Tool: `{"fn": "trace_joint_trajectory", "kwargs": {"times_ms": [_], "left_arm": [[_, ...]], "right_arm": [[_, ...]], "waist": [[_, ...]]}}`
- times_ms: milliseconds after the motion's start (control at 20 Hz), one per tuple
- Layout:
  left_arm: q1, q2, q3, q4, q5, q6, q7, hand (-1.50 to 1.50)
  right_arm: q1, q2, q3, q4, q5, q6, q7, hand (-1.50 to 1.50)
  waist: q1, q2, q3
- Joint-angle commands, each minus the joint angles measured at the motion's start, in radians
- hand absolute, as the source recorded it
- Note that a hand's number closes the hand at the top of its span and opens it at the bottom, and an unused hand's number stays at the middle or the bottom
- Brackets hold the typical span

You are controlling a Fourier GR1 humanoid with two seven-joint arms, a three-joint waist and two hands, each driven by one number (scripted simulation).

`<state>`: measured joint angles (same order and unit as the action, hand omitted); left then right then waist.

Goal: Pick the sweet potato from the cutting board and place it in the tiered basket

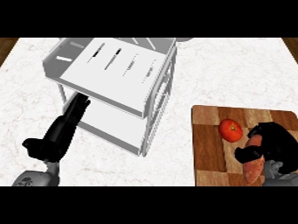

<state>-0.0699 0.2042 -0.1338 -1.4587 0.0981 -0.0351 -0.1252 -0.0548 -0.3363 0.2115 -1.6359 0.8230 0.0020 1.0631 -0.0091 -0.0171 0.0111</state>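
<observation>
Right hand [277, 146] was curled round potato [254, 164], lower right, for lifting | left hand [64, 129] extended straight, idle, beside basket [116, 74]

Wooden checkered cutting board [209, 144], white marble-look counter [241, 74], matt white basket [112, 74].

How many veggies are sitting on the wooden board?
2: a red tomato near the middle of the cutting board, and an orange sweet potato to its right, partly hidden by the right hand curled round it.
</observation>
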Motion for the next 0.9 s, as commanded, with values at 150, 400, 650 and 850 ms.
{"fn": "trace_joint_trajectory", "kwargs": {"times_ms": [150,400,650,850], "left_arm": [[0.019,-0.030,-0.018,-0.007,-0.017,0.041,0.078,0.00],[-0.008,0.020,0.025,-0.001,0.029,-0.029,0.079,0.00],[-0.009,-0.007,0.017,0.022,0.011,-0.011,0.081,0.00],[-0.025,-0.017,0.008,0.042,-0.007,-0.018,0.072,0.00]], "right_arm": [[0.218,-0.072,0.266,-0.363,0.182,0.021,-0.065,1.50],[0.198,0.092,0.327,-0.592,0.169,-0.086,-0.038,1.50],[0.186,0.062,0.392,-0.816,0.313,-0.022,-0.020,1.50],[-0.070,0.201,0.410,-0.800,0.342,0.168,0.122,1.50]], "waist": [[-0.023,0.006,-0.012],[-0.015,0.009,-0.012],[-0.008,0.012,-0.013],[0.010,0.016,-0.014]]}}
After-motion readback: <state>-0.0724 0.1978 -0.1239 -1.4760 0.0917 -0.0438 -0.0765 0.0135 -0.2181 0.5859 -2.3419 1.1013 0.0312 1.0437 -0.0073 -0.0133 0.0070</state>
